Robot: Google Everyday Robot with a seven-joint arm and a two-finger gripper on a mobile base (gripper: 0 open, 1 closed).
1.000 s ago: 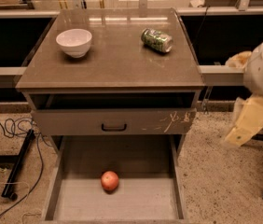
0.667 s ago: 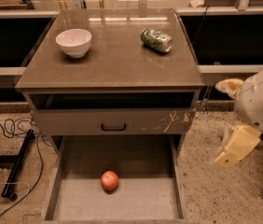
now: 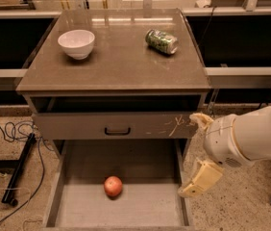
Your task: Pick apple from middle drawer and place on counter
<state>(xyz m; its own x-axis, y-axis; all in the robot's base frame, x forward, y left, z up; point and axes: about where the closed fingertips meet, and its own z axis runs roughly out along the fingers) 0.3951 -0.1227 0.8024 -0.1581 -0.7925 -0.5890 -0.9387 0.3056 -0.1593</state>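
Observation:
The red apple (image 3: 113, 186) lies on the floor of the pulled-out middle drawer (image 3: 147, 208), left of its centre. The counter (image 3: 121, 64) is the grey-brown top slab above it. My gripper (image 3: 190, 156) hangs on the white arm at the right. It is just outside the drawer's right wall, to the right of the apple and above it. Its two cream fingers (image 3: 200, 178) stand apart and hold nothing.
A white bowl (image 3: 76, 43) and a green drink can (image 3: 162, 41) on its side sit on the counter. The upper drawer front (image 3: 116, 127), with its black handle, sticks out slightly above the open drawer. Cables (image 3: 10, 129) and a black stand leg lie on the floor at the left.
The arm and gripper have moved left and down, from beside the cabinet's right edge to the open drawer's right wall. The apple has not moved.

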